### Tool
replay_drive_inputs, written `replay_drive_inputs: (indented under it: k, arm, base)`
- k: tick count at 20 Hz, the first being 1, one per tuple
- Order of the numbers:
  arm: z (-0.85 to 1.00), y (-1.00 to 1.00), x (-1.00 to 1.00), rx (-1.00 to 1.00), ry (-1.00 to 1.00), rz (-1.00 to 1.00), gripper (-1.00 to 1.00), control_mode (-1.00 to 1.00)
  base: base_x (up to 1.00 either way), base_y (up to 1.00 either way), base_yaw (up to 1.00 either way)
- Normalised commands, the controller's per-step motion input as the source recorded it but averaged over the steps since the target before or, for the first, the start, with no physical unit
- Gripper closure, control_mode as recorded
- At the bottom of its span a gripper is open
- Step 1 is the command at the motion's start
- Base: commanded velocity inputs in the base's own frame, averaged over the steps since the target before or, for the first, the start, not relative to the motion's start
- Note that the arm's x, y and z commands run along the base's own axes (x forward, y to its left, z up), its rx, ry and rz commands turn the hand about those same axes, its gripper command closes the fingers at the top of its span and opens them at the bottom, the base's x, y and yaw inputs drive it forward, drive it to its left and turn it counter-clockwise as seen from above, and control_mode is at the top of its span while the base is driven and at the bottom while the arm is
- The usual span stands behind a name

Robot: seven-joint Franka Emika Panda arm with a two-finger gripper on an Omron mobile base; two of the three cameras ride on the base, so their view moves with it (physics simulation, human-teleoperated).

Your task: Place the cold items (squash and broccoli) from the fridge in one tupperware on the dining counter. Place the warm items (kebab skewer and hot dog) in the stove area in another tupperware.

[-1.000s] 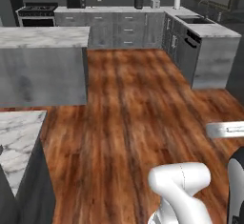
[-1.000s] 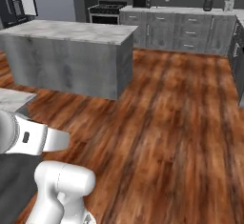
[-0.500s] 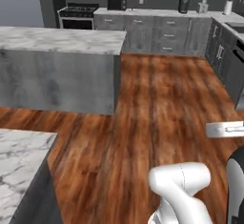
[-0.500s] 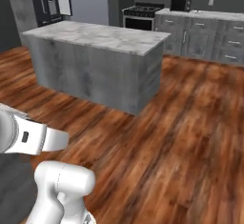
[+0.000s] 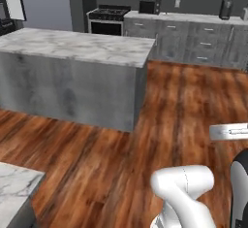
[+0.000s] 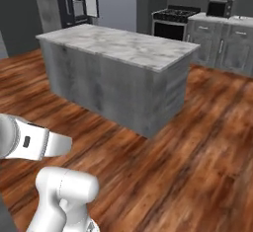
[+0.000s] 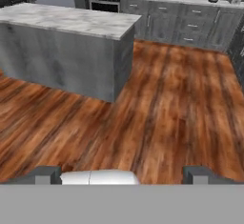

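Much bare wood floor (image 7: 167, 104) ahead, marble-topped island (image 7: 66, 42) near left, stove (image 5: 107, 19) far behind it, gripper (image 7: 121, 175) spread wide, empty.

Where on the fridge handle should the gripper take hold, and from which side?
Grip the fridge handle near mid-height, coming from the front with jaws level across it: it looks like an upright bar. Far and small here, so uncertain.
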Motion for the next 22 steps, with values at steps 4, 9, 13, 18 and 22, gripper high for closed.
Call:
replay_drive_inputs:
  k: [4,9,13,18,22]
  arm:
    - [0.00,0.00,0.00,0.00,0.00,0.00,-1.00,1.00]
    - [0.00,0.00,0.00,0.00,0.00,0.00,-1.00,1.00]
    - [0.00,0.00,0.00,0.00,0.00,0.00,-1.00,1.00]
    - [0.00,0.00,0.00,0.00,0.00,0.00,-1.00,1.00]
    - [0.00,0.00,0.00,0.00,0.00,0.00,-1.00,1.00]
  base:
    - [1.00,-0.46,0.34]
    - [1.00,-0.42,0.35]
    - [1.00,-0.26,0.40]
    - [1.00,-0.13,0.48]
    - [1.00,-0.01,0.51]
